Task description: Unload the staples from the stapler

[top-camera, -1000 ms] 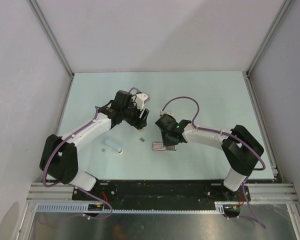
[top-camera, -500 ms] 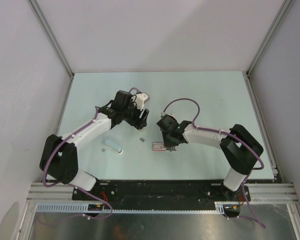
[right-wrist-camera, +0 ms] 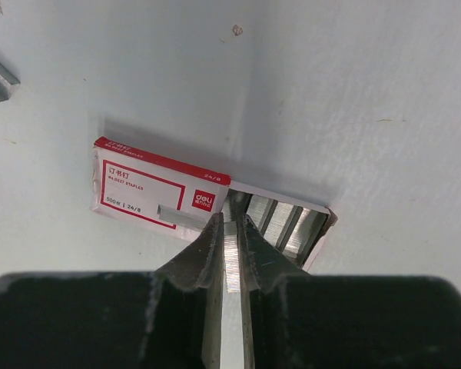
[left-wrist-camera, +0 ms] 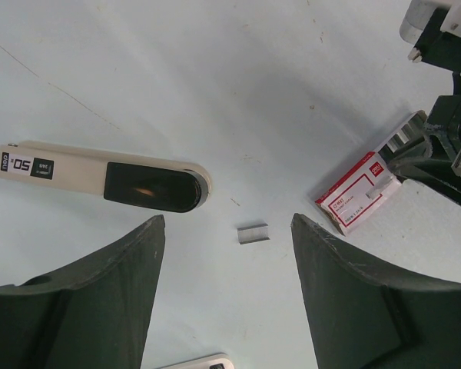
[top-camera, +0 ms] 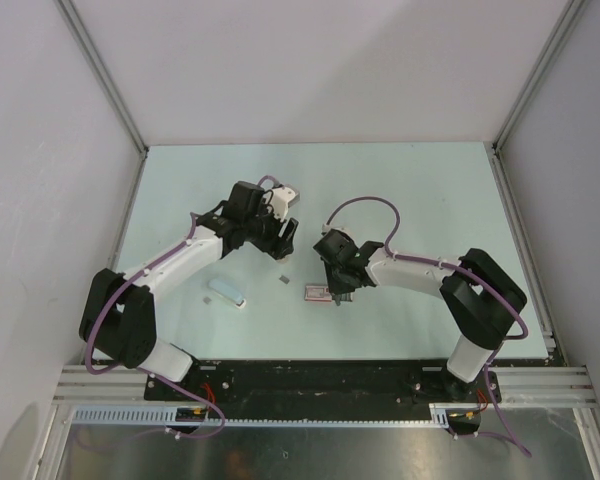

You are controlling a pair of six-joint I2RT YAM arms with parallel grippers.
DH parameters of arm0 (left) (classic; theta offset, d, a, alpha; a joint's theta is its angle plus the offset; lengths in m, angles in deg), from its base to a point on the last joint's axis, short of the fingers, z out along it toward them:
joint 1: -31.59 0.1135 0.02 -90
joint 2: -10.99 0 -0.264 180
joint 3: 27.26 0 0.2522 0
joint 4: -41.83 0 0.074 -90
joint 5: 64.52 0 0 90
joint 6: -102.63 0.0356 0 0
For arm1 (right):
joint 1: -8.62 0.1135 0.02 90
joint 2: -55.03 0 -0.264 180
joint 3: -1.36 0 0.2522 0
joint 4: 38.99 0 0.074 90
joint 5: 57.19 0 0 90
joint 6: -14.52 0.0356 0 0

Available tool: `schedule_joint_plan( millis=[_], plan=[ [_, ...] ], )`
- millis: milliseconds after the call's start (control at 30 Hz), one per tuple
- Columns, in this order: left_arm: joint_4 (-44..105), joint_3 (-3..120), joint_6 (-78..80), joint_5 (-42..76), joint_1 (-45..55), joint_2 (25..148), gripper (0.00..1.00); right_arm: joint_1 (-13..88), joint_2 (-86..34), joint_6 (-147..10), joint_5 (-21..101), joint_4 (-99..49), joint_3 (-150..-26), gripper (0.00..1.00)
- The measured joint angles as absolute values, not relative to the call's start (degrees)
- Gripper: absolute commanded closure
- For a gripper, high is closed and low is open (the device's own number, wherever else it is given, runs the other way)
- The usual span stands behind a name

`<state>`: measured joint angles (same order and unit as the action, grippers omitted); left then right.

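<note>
Two grippers are positioned over a pale table (top-camera: 410, 190). Right gripper (right-wrist-camera: 229, 228): jaws clenched on a short held staple strip (right-wrist-camera: 231, 265), which sits between the fingertips directly above the open end of the staple box (right-wrist-camera: 150, 187). The box's inner tray is slid partly out and shows rows of staples. Left gripper (left-wrist-camera: 227, 224): jaws released and spread wide, gripping nothing. A loose staple strip (left-wrist-camera: 253, 233) lies flat on the table below the gap between its fingers (left-wrist-camera: 100, 292). The stapler (left-wrist-camera: 84, 173) lies flat on the table, left of the loose staple strip and apart from it, touched by neither gripper. In the top view it rests beside the left forearm, toward the near edge. Stapler, loose staple strip and staple box lie in a rough row across the near middle of the table, well apart from the side rails. Bare surface extends from behind both grippers to the back wall (top-camera: 310, 70). The tabletop is matte, with fine scratches and small specks. White panels enclose three sides, joined by metal corner posts.
</note>
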<state>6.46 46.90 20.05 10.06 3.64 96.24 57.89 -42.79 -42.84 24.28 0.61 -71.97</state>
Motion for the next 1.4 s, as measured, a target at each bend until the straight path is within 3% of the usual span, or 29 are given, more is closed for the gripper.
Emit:
schedule_joint_plan(
  millis=[667,1000,1400],
  plan=[
    [6.4,46.8,20.0,10.1,3.6,96.2,0.28,54.4,-34.7,-44.7,21.9,1.9,-71.6,0.96],
    [6.4,46.8,20.0,10.1,3.6,96.2,0.28,47.6,-35.8,-51.2,5.6,6.1,-71.9,0.97],
    [6.4,46.8,20.0,10.2,3.6,96.2,0.28,52.2,-54.7,-54.1,-15.9,11.5,-77.9,0.98]
  ],
)
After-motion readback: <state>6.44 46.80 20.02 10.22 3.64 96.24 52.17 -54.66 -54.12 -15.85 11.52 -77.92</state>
